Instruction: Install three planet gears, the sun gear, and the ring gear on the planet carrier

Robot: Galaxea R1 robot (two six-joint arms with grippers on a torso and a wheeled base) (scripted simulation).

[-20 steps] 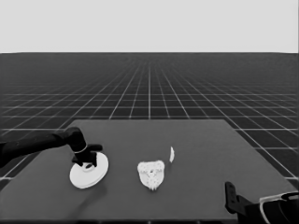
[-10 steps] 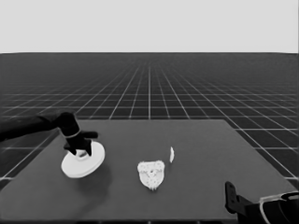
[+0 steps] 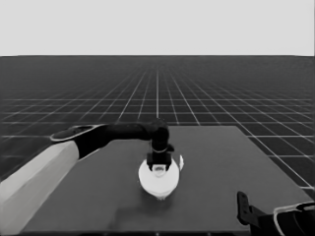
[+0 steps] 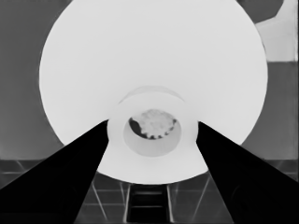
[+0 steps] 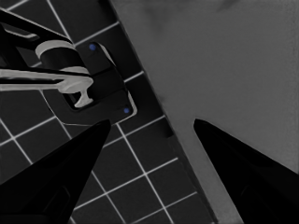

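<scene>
While my left gripper (image 3: pixel 159 162) stands over the table's middle, I log its two fingers closed against the raised hub of the larger round part (image 3: pixel 157 179), the ring gear, which it holds

Item, left wrist view: left gripper (image 4: pixel 152 140), fingers (image 4: pixel 70 177) pressed on either side of the hub; through the hub's centre hole a small toothed gear (image 4: pixel 154 125) shows below, set a little off the hole's centre

Item, head view: the larger round part covers most of what is beneath it; a sliver of white pokes out at its near edge, which I take for the smaller round part with its gears, though I cannot tell how many are seated, nor whether the two rounds touch

Item: thin white piece (image 3: pixel 181 162), just beside the larger round part's right rim, apart from the work

Item: right gripper (image 5: pixel 149 135), parked at the table's (image 3: pixel 236 187) near right corner, fingers spread, nothing between them

Risks, my judgement: the gear seen off-centre suggests the ring is not yet lined up; pressing down so could jam teeth or shove the gears loose. Releasing early could leave it tilted. A sideways correction may knock the thin white piece
</scene>
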